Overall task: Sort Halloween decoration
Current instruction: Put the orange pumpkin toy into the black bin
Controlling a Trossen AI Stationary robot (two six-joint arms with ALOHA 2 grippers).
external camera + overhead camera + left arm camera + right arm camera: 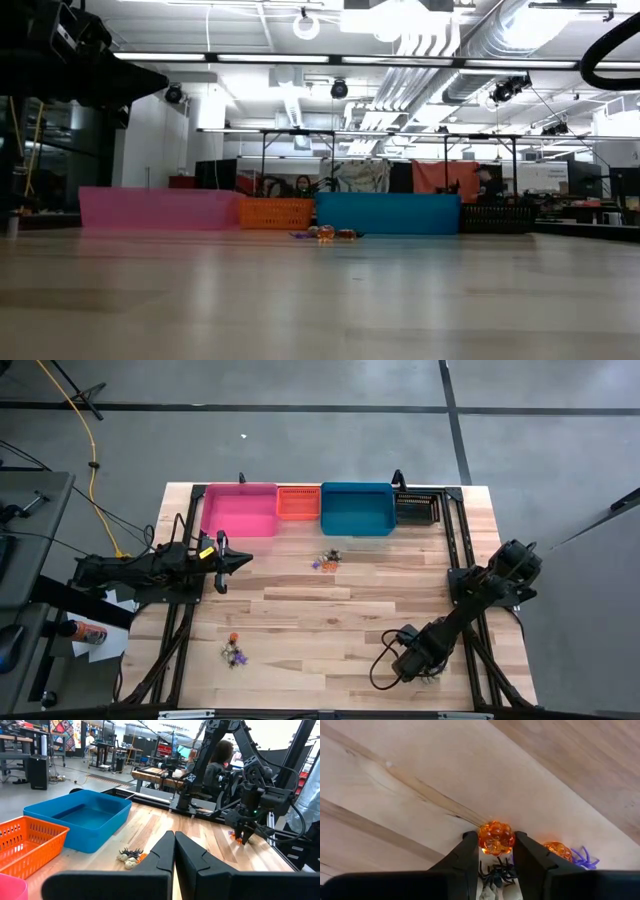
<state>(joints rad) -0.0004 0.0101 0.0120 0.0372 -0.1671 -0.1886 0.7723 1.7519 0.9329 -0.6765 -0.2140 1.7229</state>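
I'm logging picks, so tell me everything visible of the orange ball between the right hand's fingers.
The orange ball is small, round, bumpy, glossy and translucent, like plastic. It sits between the right hand's two dark fingers, which touch its sides, over the wooden table. A black spider lies close beside it.

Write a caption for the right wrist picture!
Right gripper fingers pinch an orange bumpy ball above a black spider.
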